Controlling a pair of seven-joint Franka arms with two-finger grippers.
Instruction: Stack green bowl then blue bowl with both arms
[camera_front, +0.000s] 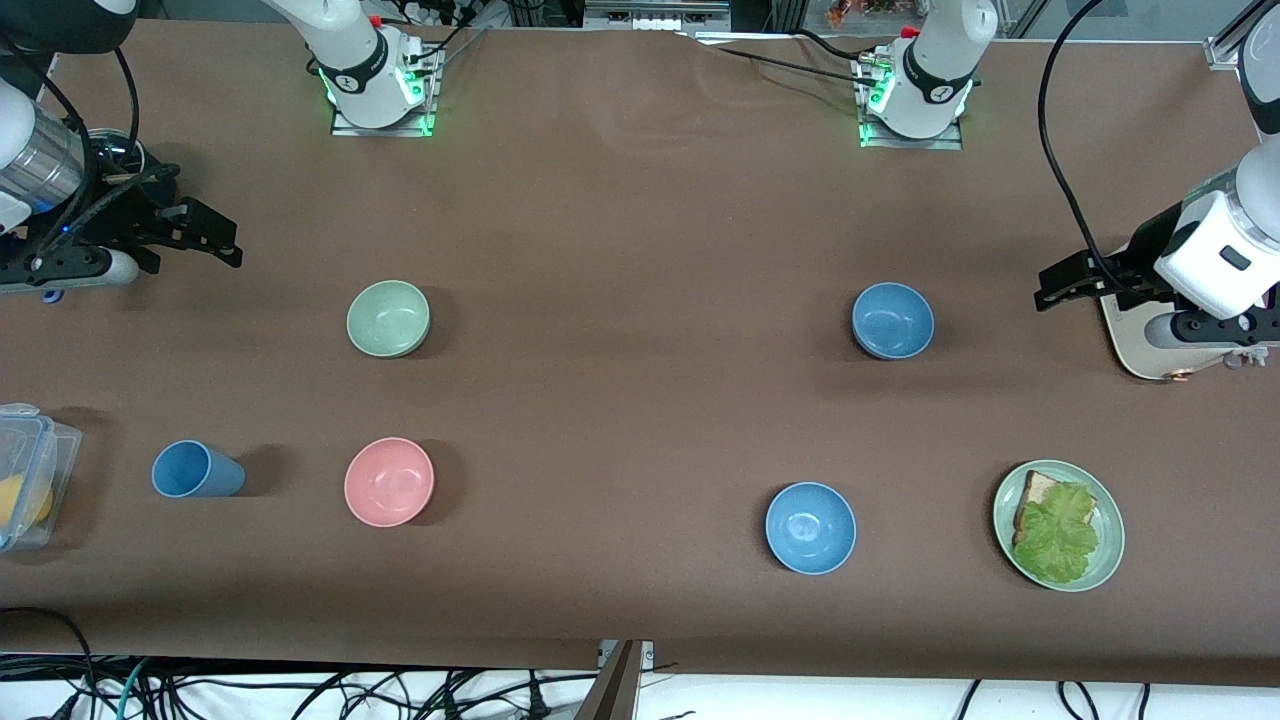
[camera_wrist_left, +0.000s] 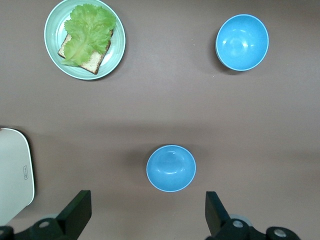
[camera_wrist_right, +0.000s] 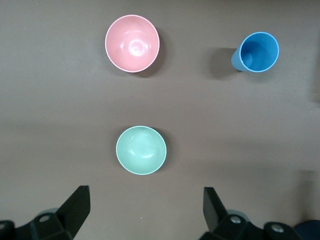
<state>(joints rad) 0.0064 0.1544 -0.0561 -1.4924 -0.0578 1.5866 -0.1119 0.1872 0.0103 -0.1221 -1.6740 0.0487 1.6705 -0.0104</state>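
Left gripper (camera_front: 1062, 281) and right gripper (camera_front: 212, 238) raised at the table's two ends, fingers spread wide, nothing held. Green bowl (camera_front: 388, 318) at twelve o'clock from the pink bowl (camera_front: 389, 481); blue bowl (camera_front: 892, 320) at one o'clock from the glossy blue bowl (camera_front: 810, 527). No legible writing on either.

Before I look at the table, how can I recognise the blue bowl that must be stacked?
Find the green plate with toast and lettuce. Two blue bowls lie toward the table's middle from it. Take the muted blue bowl farther from the front camera, not the glossy sky-blue bowl.
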